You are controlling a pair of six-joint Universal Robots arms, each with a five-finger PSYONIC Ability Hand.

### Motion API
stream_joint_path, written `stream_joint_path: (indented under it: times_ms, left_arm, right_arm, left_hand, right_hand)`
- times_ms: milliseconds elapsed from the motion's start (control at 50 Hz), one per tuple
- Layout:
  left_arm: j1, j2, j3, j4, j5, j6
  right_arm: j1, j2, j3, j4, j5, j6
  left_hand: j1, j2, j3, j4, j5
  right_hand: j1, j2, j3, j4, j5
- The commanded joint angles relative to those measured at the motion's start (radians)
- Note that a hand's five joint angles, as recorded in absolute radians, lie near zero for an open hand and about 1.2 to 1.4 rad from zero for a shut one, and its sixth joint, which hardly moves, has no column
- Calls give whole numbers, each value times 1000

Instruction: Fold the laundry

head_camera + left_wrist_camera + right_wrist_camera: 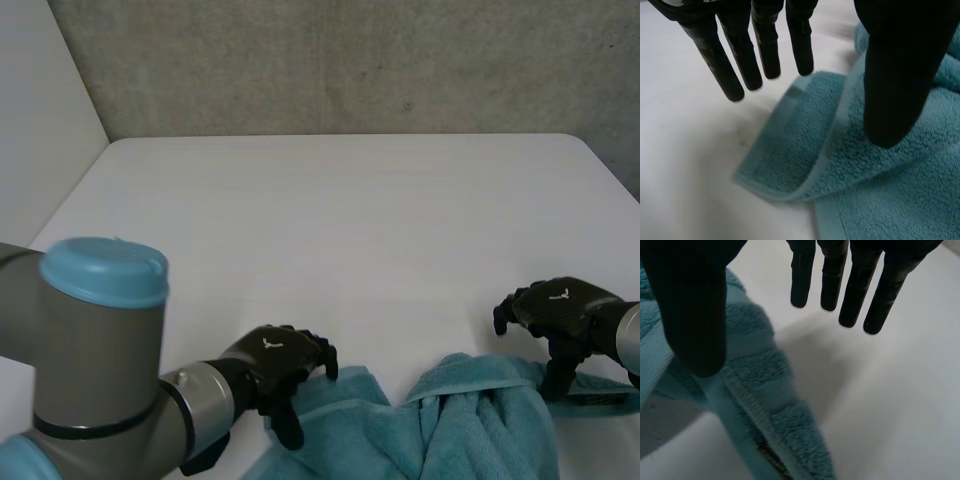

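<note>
A teal towel (pixel 440 425) lies bunched at the table's near edge. My left hand (pixel 275 365) hovers over its left corner, open. In the left wrist view the fingers (pixel 735 60) hang straight above bare table beside the folded-over corner (pixel 790 155), and the thumb (pixel 900 75) stands over the terry; nothing is pinched. My right hand (pixel 560 312) hovers at the towel's right edge, open too. Its fingers (pixel 855 285) point down over the table and its thumb (pixel 692 305) is above a raised fold of the towel (pixel 765 405).
The white table (pixel 340 220) stretches bare beyond the towel to a grey wall at the back. A white side wall stands at the left. My left arm's blue-capped joint (pixel 105 272) looms at the near left.
</note>
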Motion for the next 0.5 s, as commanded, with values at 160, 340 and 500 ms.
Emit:
stream_joint_path:
  times_ms: [160,340,500]
  left_arm:
    - [-36,-62,10,181,-89,10]
    - [-16,-46,174,279,-110,114]
    - [117,47,463,443,-221,269]
  right_arm:
    - [-26,111,-9,-26,-59,4]
    - [78,151,-332,-46,-47,74]
    - [160,155,-829,-301,36,456]
  left_hand:
    - [899,918,918,915,914]
    - [899,918,918,915,914]
    - [899,918,918,915,914]
  right_hand:
    - [1008,948,944,946,965]
    - [1008,949,944,947,965]
    - [1008,949,944,947,965]
